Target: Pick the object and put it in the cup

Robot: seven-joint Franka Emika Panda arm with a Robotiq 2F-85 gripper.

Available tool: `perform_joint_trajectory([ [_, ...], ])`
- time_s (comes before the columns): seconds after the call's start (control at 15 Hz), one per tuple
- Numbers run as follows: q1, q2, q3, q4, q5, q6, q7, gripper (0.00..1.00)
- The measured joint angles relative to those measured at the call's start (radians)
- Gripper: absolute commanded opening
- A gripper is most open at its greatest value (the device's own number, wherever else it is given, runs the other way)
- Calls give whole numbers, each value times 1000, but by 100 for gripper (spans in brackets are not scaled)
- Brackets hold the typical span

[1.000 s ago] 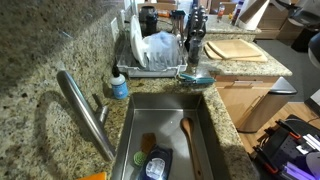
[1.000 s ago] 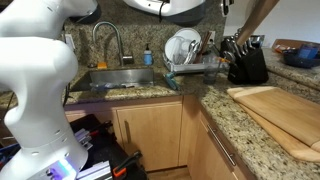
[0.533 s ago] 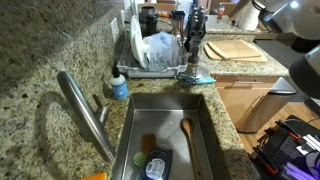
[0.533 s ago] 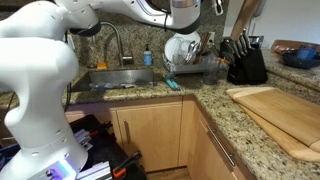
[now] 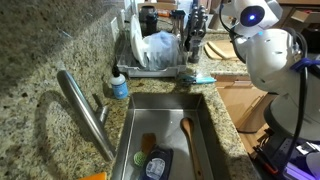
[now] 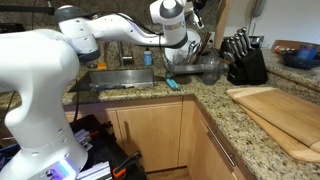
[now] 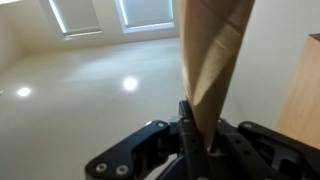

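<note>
A small teal object (image 5: 200, 78) lies on the granite counter in front of the dish rack; it also shows in an exterior view (image 6: 172, 85). Dark cups (image 5: 148, 18) stand behind the rack. My arm (image 5: 262, 45) is raised over the counter's right part, well above the teal object, and is seen above the rack in an exterior view (image 6: 172, 22). In the wrist view my gripper (image 7: 190, 108) points up at a ceiling. Its fingers are together with a thin wooden utensil between them.
A dish rack (image 5: 158, 68) holds a white bowl. A sink (image 5: 205, 140) holds a wooden spoon, a dark tray and a sponge. A faucet (image 5: 85, 110), a soap bottle (image 5: 119, 85), a knife block (image 6: 245, 60) and a cutting board (image 6: 280, 115) are here.
My arm has swung further into both exterior views, from their edges to above the dish rack and counter. The objects on the counter have not moved.
</note>
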Motion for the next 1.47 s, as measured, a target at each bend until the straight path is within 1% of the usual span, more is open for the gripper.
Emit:
perform_joint_trajectory([
  [0.27, -1, -44, 42, 20, 96, 0, -55, 0],
  [0.4, 0, -48, 82, 65, 154, 0, -55, 0],
  [0.53, 2, -48, 108, 104, 196, -1, -65, 0],
  [0.87, 1, -53, 111, 107, 236, -1, -94, 0],
  [1.0, -5, -53, 110, 115, 261, -1, -127, 2],
  [1.47, -7, -53, 115, 119, 311, -1, -166, 0],
])
